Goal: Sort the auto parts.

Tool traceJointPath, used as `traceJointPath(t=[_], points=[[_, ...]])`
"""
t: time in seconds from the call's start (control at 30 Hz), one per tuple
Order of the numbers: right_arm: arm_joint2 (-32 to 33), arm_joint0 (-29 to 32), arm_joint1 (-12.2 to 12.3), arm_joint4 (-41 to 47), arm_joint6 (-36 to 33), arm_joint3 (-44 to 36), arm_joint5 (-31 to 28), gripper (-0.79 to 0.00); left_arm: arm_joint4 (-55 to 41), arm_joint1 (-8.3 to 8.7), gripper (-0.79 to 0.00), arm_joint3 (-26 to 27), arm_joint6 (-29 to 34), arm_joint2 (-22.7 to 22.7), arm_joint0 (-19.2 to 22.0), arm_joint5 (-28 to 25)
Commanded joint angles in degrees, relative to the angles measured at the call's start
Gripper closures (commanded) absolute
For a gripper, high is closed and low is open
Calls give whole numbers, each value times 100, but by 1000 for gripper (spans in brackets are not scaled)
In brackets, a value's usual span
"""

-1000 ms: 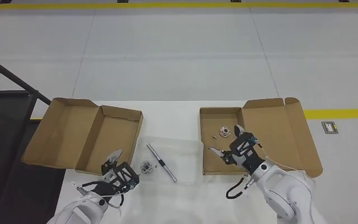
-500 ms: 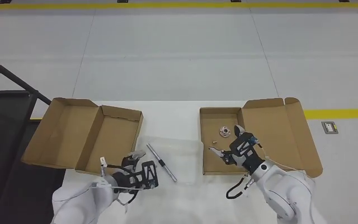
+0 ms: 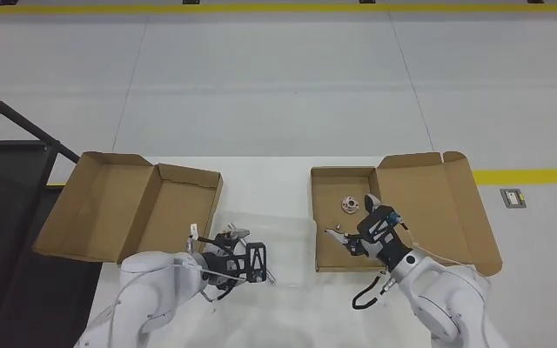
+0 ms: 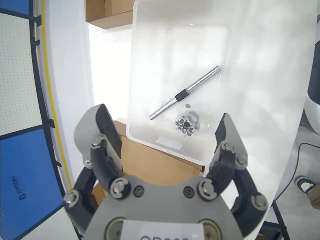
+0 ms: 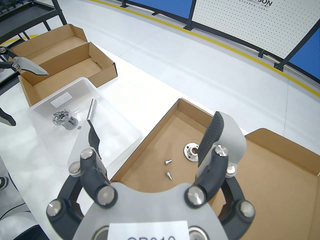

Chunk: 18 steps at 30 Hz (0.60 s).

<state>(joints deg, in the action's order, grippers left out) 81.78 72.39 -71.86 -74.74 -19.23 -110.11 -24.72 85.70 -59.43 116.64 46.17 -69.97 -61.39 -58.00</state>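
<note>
A clear plastic tray (image 4: 135, 26) lies between two open cardboard boxes. In it are a round metal hub (image 4: 187, 125) and a steel rod (image 4: 186, 92) with a black band. My left gripper (image 4: 166, 136) hangs open above the tray's end by the left box (image 3: 165, 213), its fingers straddling the hub from above. In the top view the left gripper (image 3: 228, 246) covers the hub. My right gripper (image 5: 152, 138) is open and empty above the right box (image 5: 275, 166), which holds a metal flange (image 5: 191, 151) and two small screws (image 5: 168, 161).
The left box (image 5: 62, 71) shows a bare floor. Both boxes have their lids folded outward. White tabletop surrounds the tray (image 3: 287, 222). A black rack (image 3: 26, 130) stands beyond the table's left edge.
My left arm has swung to the right, from the table's front left corner to above the tray, and now covers the hub in the top view. The right arm has stayed put.
</note>
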Motion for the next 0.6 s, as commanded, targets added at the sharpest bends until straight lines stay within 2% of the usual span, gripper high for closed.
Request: traceJointPath(t=[0.0,0.13,0.37,0.57], points=[[0,0,0,0,0,0,0,-785,117,2,-785,-169,-189,230,26,0],[0,0,0,0,0,0,0,-785,669,53,-785,-983,-782,1011,700,0],[0,0,0,0,0,0,0,-785,963,176,-785,-2358,-1913,2167,2128,0],[0,0,0,0,0,0,0,-785,1358,335,-785,-2923,-2565,3653,3195,0]])
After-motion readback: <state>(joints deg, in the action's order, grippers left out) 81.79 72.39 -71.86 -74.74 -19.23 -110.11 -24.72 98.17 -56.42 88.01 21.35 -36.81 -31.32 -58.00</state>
